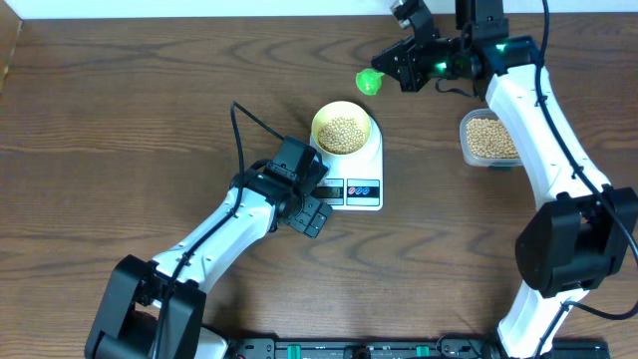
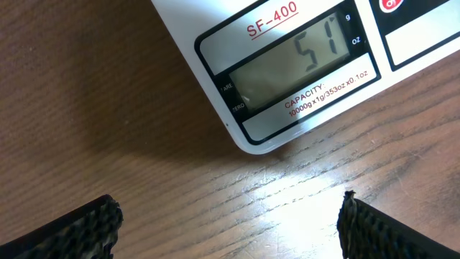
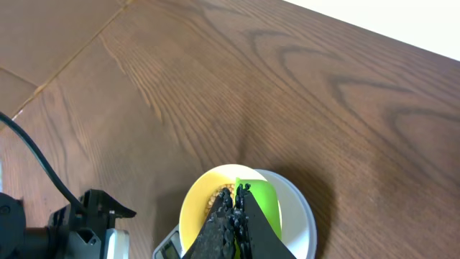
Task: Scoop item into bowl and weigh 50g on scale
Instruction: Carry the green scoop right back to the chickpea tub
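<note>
Fingers (image 2: 83,229) of left gripper (image 2: 228,212) spread wide by scale (image 2: 215,29), right gripper (image 3: 236,212) pinching green scoop (image 1: 369,81) aloft

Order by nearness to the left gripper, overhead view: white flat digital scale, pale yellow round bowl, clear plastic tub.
1. White digital scale, beside the left gripper.
2. Pale yellow bowl, on the scale.
3. Clear plastic tub, far right.

scale (image 2: 188,25) marked sf-400, display (image 2: 287,68) reading 51
</note>
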Action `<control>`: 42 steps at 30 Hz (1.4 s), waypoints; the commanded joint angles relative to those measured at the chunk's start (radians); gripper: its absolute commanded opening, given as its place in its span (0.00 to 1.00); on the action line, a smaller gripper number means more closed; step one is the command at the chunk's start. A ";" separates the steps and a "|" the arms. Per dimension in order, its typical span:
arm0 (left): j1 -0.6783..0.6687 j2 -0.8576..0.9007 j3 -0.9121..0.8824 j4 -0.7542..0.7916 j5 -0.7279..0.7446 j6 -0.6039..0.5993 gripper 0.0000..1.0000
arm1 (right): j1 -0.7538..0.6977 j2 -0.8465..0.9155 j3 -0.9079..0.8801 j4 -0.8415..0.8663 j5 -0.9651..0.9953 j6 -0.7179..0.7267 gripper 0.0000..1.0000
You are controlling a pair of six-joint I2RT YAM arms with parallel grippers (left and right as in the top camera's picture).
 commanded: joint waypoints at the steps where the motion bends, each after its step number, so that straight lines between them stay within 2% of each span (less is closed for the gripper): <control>1: 0.005 0.006 -0.003 -0.003 -0.003 0.008 0.98 | -0.034 -0.016 0.020 -0.002 -0.024 0.056 0.01; 15: 0.005 0.006 -0.003 -0.003 -0.003 0.008 0.98 | -0.183 -0.016 0.020 -0.052 -0.120 0.108 0.01; 24: 0.005 0.006 -0.003 -0.003 -0.003 0.008 0.98 | -0.334 -0.016 0.020 -0.234 -0.109 0.107 0.01; 34: 0.005 0.006 -0.003 -0.003 -0.003 0.008 0.98 | -0.440 -0.017 0.021 -0.396 0.074 0.108 0.01; 42: 0.005 0.006 -0.003 -0.003 -0.003 0.008 0.98 | -0.443 -0.037 0.127 -0.529 0.404 0.108 0.01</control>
